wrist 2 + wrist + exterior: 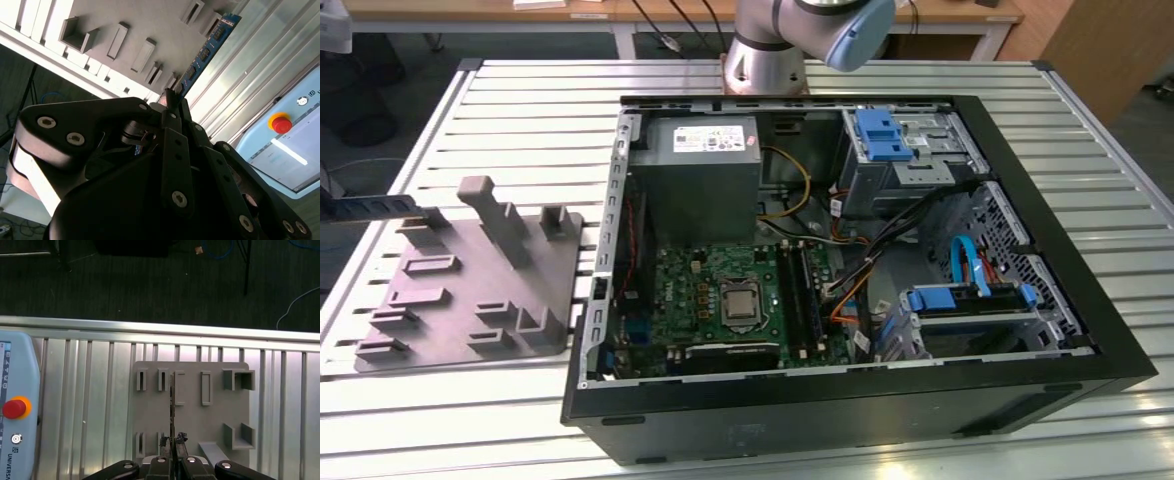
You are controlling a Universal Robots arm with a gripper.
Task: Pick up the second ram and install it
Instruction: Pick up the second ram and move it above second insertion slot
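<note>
In the exterior view, an open computer case [1067, 330] lies on its side on the slatted aluminium tabletop [520, 90]. Inside it are the green motherboard [680, 290], the long black memory slots [801, 290] beside the processor socket [740, 300], a grey power supply [700, 170] and blue drive brackets [881, 130]. A grey moulded fixture tray [454, 290] sits just beside the case, on the exterior view's left, and the robot arm [801, 35] rises behind the case. In the second wrist view, the black end effector [172, 102] is clamped on one end of the second ram [205, 52]. This blue-green stick with a row of black chips reaches out from the fingertips [176, 107] along the edge of the fixture tray [100, 20]. A teach pendant [295, 145] with a red stop button [280, 122] lies on the tabletop [260, 65] nearby. In the first wrist view, the end effector [173, 441] holds the second ram [172, 410] edge-on as a thin dark line. The stick is over the fixture tray [195, 420] and in line with one of the tray's narrow slots [178, 388]. Its lower edge is clear above the tray. The teach pendant [15, 370] and its red stop button [14, 408] rest on the tabletop [85, 390], well apart from the tray.
</note>
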